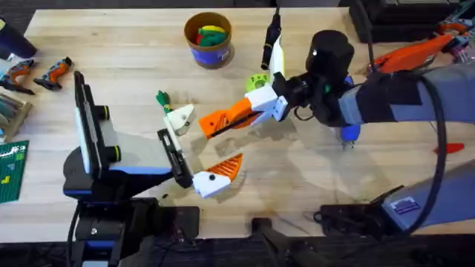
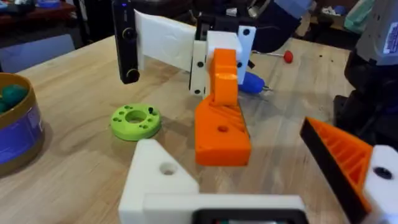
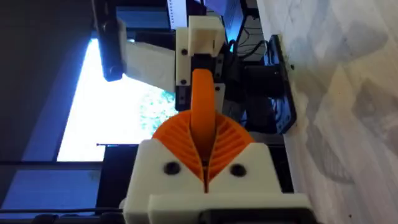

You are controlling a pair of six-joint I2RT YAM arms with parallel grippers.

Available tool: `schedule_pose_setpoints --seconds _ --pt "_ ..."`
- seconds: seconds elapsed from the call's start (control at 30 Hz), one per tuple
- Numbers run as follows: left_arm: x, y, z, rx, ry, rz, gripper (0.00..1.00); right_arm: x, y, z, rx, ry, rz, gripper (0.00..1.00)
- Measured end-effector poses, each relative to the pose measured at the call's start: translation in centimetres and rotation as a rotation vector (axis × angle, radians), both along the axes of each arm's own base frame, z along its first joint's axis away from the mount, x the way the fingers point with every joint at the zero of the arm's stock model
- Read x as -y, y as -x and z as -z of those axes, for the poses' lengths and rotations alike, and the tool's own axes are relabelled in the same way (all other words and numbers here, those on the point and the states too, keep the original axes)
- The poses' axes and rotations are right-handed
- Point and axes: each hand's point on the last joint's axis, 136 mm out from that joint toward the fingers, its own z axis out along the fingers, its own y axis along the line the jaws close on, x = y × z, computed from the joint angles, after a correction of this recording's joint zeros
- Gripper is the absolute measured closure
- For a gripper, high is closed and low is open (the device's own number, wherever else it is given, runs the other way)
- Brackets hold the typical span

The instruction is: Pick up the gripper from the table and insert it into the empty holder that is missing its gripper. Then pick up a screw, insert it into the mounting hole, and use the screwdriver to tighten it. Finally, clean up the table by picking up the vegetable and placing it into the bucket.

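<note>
Overhead, the right gripper [image 1: 223, 122] reaches across mid-table holding the orange gripper [image 1: 236, 113], the screwdriver [image 1: 347, 132] largely hidden beneath that arm, and the bucket [image 1: 208, 38] sits near the far edge. The left wrist view shows the left gripper [image 2: 273, 180] wide open, its bare holder [image 2: 163, 174] just short of the orange gripper. In the right wrist view the right fingers [image 3: 168, 163] are clamped on it

- The left gripper [image 1: 194, 147] is built of white finger mounts; one carries an orange ribbed pad, the other mount is bare with a round screw hole.
- The right gripper [image 1: 223, 121] has white mounts and orange ribbed pads.
- Black joints, grey-blue links and black cables are seen.
</note>
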Motion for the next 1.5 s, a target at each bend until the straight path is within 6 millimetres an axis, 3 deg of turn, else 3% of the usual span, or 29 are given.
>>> schedule_pose_setpoints --seconds 0.4,1.5 --pt "0.0 0.0 0.0 0.0 0.0 0.0 0.015 -1.4 -0.2 1.0 -0.031 0.025 0.009 0.986" --pt "-0.1 -0.1 0.0 -0.001 0.0 -0.008 0.015 -2.9 -1.0 0.4 0.035 0.011 0.055 0.987"
